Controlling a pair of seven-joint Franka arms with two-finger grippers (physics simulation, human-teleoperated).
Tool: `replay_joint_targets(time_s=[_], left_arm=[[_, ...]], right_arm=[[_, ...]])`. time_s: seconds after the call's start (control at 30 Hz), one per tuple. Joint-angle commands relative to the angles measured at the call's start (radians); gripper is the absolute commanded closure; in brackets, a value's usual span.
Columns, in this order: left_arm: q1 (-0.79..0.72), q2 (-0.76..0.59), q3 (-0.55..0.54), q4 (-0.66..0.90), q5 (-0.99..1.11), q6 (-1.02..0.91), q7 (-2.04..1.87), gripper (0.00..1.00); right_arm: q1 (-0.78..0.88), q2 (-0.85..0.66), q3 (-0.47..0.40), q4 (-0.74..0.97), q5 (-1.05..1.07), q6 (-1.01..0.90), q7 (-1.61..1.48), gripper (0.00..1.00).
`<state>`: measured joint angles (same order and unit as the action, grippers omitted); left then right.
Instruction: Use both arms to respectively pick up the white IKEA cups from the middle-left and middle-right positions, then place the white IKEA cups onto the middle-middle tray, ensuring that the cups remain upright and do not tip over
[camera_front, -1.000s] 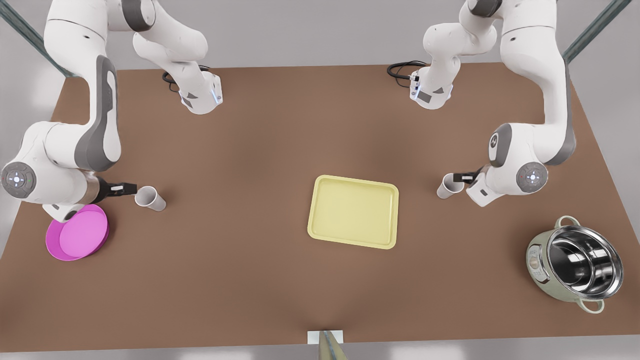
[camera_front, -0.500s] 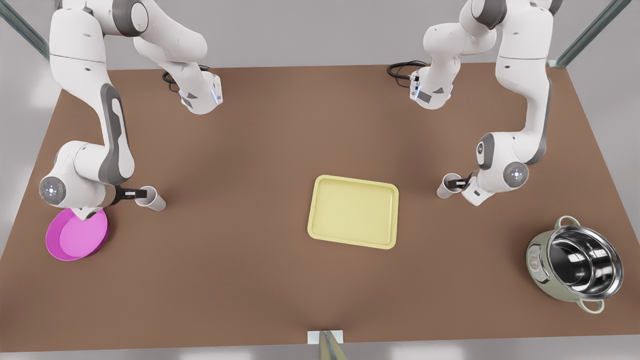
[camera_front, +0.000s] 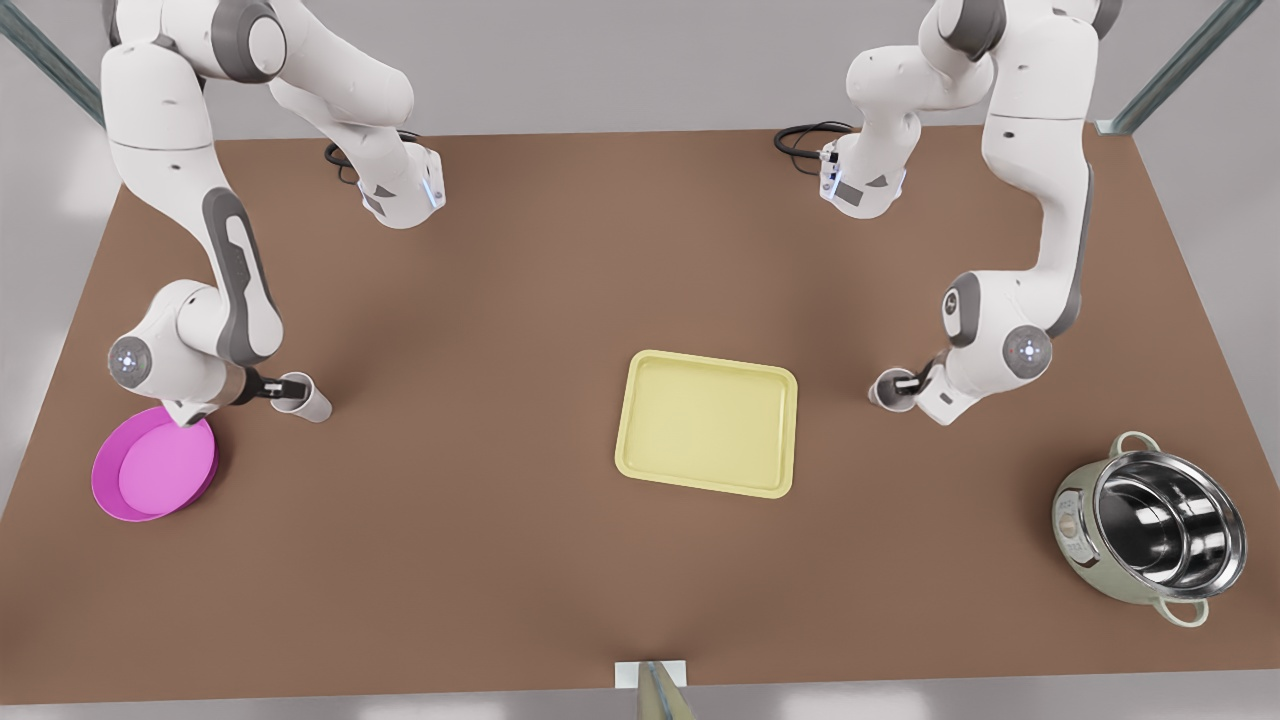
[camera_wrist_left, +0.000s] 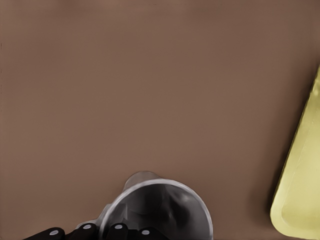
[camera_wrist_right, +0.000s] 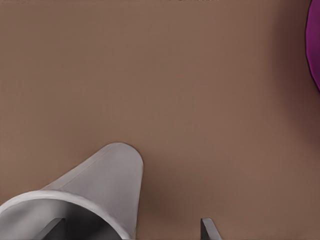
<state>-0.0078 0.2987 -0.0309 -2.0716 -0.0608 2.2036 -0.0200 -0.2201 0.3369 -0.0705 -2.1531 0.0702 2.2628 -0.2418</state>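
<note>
One white IKEA cup (camera_front: 308, 402) stands upright at the front view's left. My right gripper (camera_front: 272, 388) is at its rim, open. In the right wrist view one fingertip (camera_wrist_right: 54, 226) is inside this cup (camera_wrist_right: 105, 180) and the other is outside, so the right gripper (camera_wrist_right: 130, 227) straddles the wall. The other white IKEA cup (camera_front: 885, 392) stands at the front view's right with my left gripper (camera_front: 908, 381) at its rim. The left wrist view shows that cup (camera_wrist_left: 160, 210) right below the left gripper (camera_wrist_left: 100, 231). The pale yellow tray (camera_front: 707, 422) lies between the cups with nothing on it.
A magenta dish (camera_front: 155, 465) lies close beside the right arm's cup, also at an edge of the right wrist view (camera_wrist_right: 316, 50). A steel pot (camera_front: 1150, 530) stands near the table's front corner on the front view's right. The tray's rim (camera_wrist_left: 300, 190) shows in the left wrist view.
Both arms have come down toward their cups, and both grippers now sit at the cups' rims. The cup on the front view's right looks slightly shifted.
</note>
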Motion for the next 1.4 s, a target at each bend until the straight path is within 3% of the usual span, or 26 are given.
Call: replay_joint_targets(time_s=[0.0, 0.03, 0.13, 0.2, 0.3, 0.33, 0.47, 0.67, 0.77, 0.87, 1.0, 1.03, 1.1, 1.13, 1.17, 1.2, 1.23, 1.27, 1.37], left_arm=[[-0.001, 0.003, -0.017, 0.088, -0.005, -0.157, -0.027, 0.79], [-0.001, 0.016, -0.066, 0.177, -0.005, -0.157, -0.139, 0.79], [-0.035, 0.114, -0.144, 0.372, -0.002, -0.108, -0.343, 0.79], [-0.053, 0.142, -0.168, 0.372, -0.002, 0.062, -0.449, 0.79], [-0.093, 0.168, -0.192, 0.363, 0.012, 0.061, -0.457, 0.79], [-0.096, 0.183, -0.199, 0.363, 0.021, 0.061, -0.457, 0.79], [-0.121, 0.22, -0.211, 0.364, 0.024, 0.093, -0.501, 0.79], [-0.124, 0.28, -0.247, 0.364, 0.024, 0.094, -0.535, 0.79], [-0.124, 0.312, -0.262, 0.363, 0.024, 0.094, -0.534, 0.79], [-0.121, 0.327, -0.268, 0.361, 0.024, 0.093, -0.532, 0.79], [-0.119, 0.344, -0.268, 0.361, 0.026, 0.096, -0.531, 0.79], [-0.118, 0.344, -0.268, 0.361, 0.027, 0.096, -0.531, 0.67], [-0.116, 0.344, -0.268, 0.363, 0.027, 0.096, -0.528, 0.09], [-0.116, 0.344, -0.268, 0.363, 0.027, 0.096, -0.526, 0.0], [-0.115, 0.343, -0.268, 0.361, 0.027, 0.094, -0.528, 0.0], [-0.115, 0.341, -0.268, 0.361, 0.027, 0.091, -0.529, 0.0], [-0.115, 0.335, -0.268, 0.361, 0.027, 0.084, -0.529, 0.0], [-0.115, 0.335, -0.27, 0.361, 0.026, 0.082, -0.531, 0.0], [-0.113, 0.306, -0.27, 0.361, 0.024, 0.038, -0.548, 0.0]], right_arm=[[0.001, 0.004, 0.0, -0.01, 0.019, 0.08, -0.093, 0.0], [0.001, 0.005, 0.001, -0.01, 0.017, 0.08, -0.093, 0.05], [0.004, 0.005, 0.005, -0.01, 0.017, 0.08, -0.093, 0.35], [0.007, 0.004, 0.006, -0.01, 0.017, 0.077, -0.093, 0.52], [0.027, 0.002, 0.018, 0.002, 0.017, 0.064, -0.093, 0.79], [0.038, 0.005, 0.021, 0.01, 0.016, 0.064, -0.093, 0.79], [0.303, 0.031, 0.035, 0.269, 0.022, -0.055, -0.068, 0.79], [0.668, 0.275, 0.035, 0.671, 0.076, -0.046, 0.4, 0.79], [0.817, 0.309, 0.034, 0.7, 0.073, -0.02, 0.67, 0.79], [0.947, 0.399, 0.034, 0.832, 0.066, -0.017, 0.978, 0.79], [1.019, 0.444, 0.035, 0.834, 0.073, -0.017, 1.009, 0.79], [1.024, 0.455, 0.035, 0.834, 0.074, -0.017, 1.004, 0.79], [1.025, 0.465, 0.035, 0.837, 0.073, -0.012, 1.0, 0.79], [1.024, 0.468, 0.035, 0.837, 0.073, -0.012, 1.0, 0.79], [1.024, 0.468, 0.035, 0.837, 0.073, -0.012, 0.998, 0.79], [1.022, 0.47, 0.035, 0.842, 0.074, -0.012, 1.003, 0.61], [1.025, 0.475, 0.034, 0.845, 0.073, -0.012, 1.009, 0.1], [1.027, 0.479, 0.034, 0.845, 0.062, -0.012, 0.997, 0.0], [1.027, 0.479, 0.034, 0.851, 0.062, -0.012, 0.998, 0.0]])
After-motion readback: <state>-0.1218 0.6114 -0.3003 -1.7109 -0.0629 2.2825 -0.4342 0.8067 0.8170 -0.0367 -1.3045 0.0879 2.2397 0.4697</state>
